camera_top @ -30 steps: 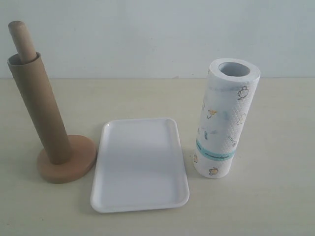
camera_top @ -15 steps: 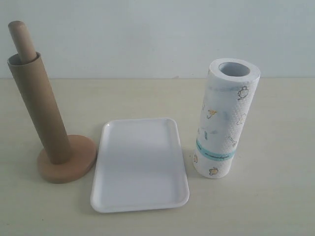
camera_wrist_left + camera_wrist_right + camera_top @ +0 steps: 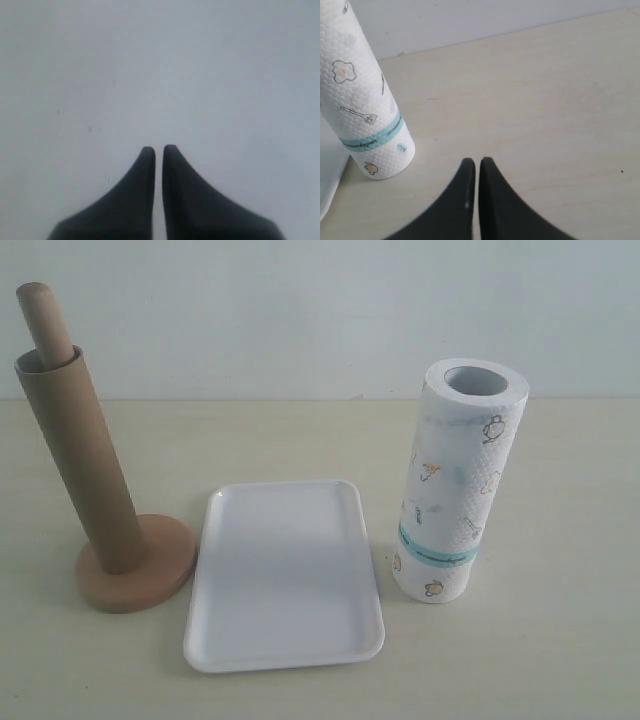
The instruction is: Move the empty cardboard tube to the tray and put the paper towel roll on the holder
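Observation:
The brown cardboard tube [image 3: 78,460] stands slipped over the pole of the wooden holder [image 3: 150,575] at the left, and the pole's rounded top [image 3: 40,315] sticks out above it. In the middle lies the white tray [image 3: 284,575] with nothing in it. The paper towel roll [image 3: 455,480] stands upright at the right, teal band low; it also shows in the right wrist view [image 3: 365,105]. My right gripper [image 3: 477,162] is shut and holds nothing, over bare table beside the roll. My left gripper [image 3: 158,149] is shut, facing a plain pale surface. Neither arm shows in the exterior view.
A pale wall [image 3: 300,310] closes off the back of the beige table [image 3: 560,640]. A corner of the tray [image 3: 327,165] shows beside the roll in the right wrist view.

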